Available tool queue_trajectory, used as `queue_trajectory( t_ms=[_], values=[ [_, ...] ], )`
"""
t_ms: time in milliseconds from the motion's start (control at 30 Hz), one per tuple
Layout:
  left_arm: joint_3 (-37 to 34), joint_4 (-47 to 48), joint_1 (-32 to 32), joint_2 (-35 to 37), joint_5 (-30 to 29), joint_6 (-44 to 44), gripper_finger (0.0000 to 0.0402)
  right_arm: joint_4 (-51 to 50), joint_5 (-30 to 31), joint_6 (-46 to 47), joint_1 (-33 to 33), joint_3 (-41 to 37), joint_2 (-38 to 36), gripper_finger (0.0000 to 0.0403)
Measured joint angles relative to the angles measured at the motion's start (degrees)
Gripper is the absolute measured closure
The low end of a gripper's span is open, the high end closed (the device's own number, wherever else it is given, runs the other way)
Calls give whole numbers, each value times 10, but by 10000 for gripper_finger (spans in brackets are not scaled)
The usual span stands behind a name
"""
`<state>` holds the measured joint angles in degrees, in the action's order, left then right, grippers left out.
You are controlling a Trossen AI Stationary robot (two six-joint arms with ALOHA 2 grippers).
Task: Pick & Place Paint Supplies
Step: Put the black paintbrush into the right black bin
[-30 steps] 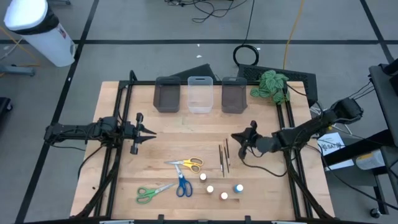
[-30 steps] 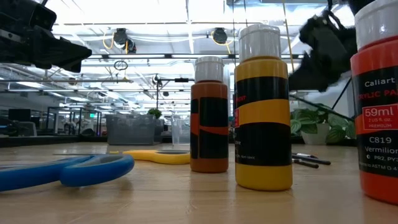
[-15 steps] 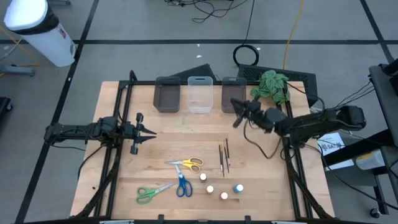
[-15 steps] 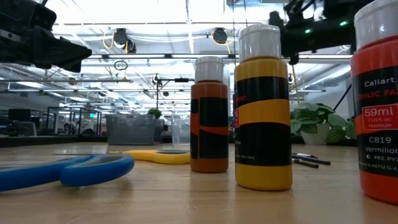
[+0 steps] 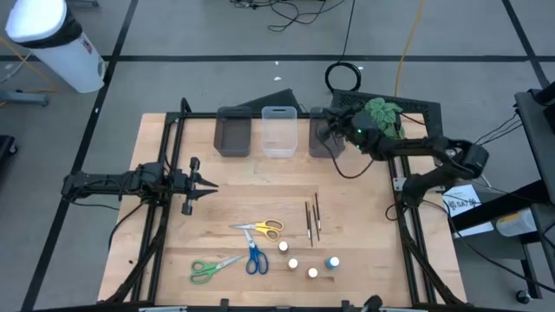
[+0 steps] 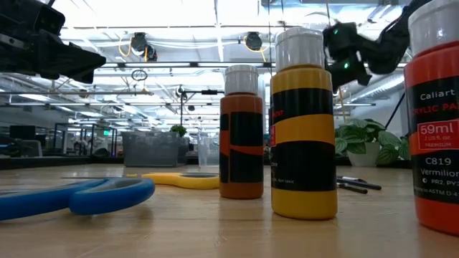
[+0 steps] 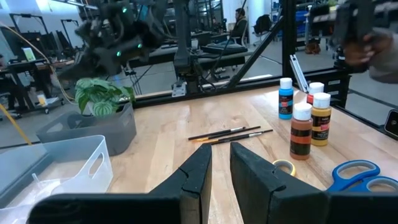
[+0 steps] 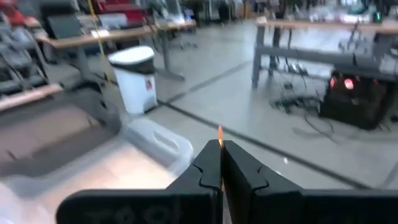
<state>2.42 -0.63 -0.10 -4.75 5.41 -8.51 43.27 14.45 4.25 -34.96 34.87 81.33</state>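
— So where is the right gripper (image 5: 332,130)?

— Up over the grey rectangular bin (image 5: 324,133) at the table's far edge, beside the green leafy plant (image 5: 378,116). Its fingers (image 8: 211,167) are pressed together on a thin paintbrush whose orange tip (image 8: 219,132) sticks out between them.

— And the left gripper (image 5: 208,184)?

— It hangs over the left part of the wooden table (image 5: 234,173), its fingers (image 7: 198,171) a narrow gap apart with nothing in them.

— The other supplies?

— Three thin dark brushes (image 5: 312,217) lie side by side right of centre. Near the front edge stand small paint bottles with white caps (image 5: 293,262) and one blue (image 5: 332,262). The yellow-handled scissors (image 5: 264,229), blue-handled scissors (image 5: 254,258) and green-handled scissors (image 5: 208,269) lie just left of them. A clear bin (image 5: 278,132) and another grey bin (image 5: 232,133) sit at the far edge.
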Motion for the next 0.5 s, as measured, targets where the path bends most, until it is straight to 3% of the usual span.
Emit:
queue_trajectory(
  t_ms=[267,500],
  values=[
    [0,0,0,0,0,0,330,4,-10,12,-14,0,68,397],
    [0,0,0,0,0,0,330,3,-10,24,-15,0,62,340]
  ],
)
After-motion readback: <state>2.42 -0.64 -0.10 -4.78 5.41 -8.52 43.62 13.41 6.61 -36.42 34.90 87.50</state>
